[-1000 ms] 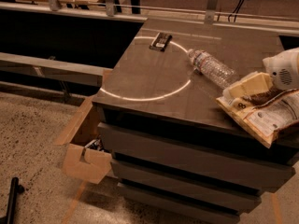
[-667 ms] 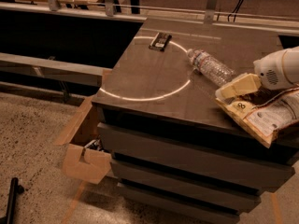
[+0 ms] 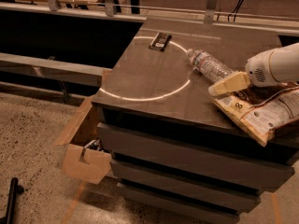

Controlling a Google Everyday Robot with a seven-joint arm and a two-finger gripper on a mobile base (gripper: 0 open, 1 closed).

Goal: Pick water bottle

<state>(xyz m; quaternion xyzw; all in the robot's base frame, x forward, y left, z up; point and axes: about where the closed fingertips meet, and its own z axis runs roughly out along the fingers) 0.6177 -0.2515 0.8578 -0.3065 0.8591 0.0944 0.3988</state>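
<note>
The water bottle [image 3: 210, 65] lies flat just beyond the gripper [image 3: 222, 87] (base end nearest), with its cap pointing away and left. Gripper opening: cannot tell.

The dark tabletop [image 3: 154, 78] carries a small black device [image 3: 160, 41] at 11 o'clock, a water bottle [image 3: 211, 66] lying sideways at 1, and a snack bag [image 3: 264, 113] at 4; the gripper [image 3: 223, 85] is between bottle and bag.

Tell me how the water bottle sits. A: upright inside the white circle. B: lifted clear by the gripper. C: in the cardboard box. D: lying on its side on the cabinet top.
D: the water bottle lies on its side on the cabinet top, with the gripper beside its base end, over the snack bag edge.
</note>
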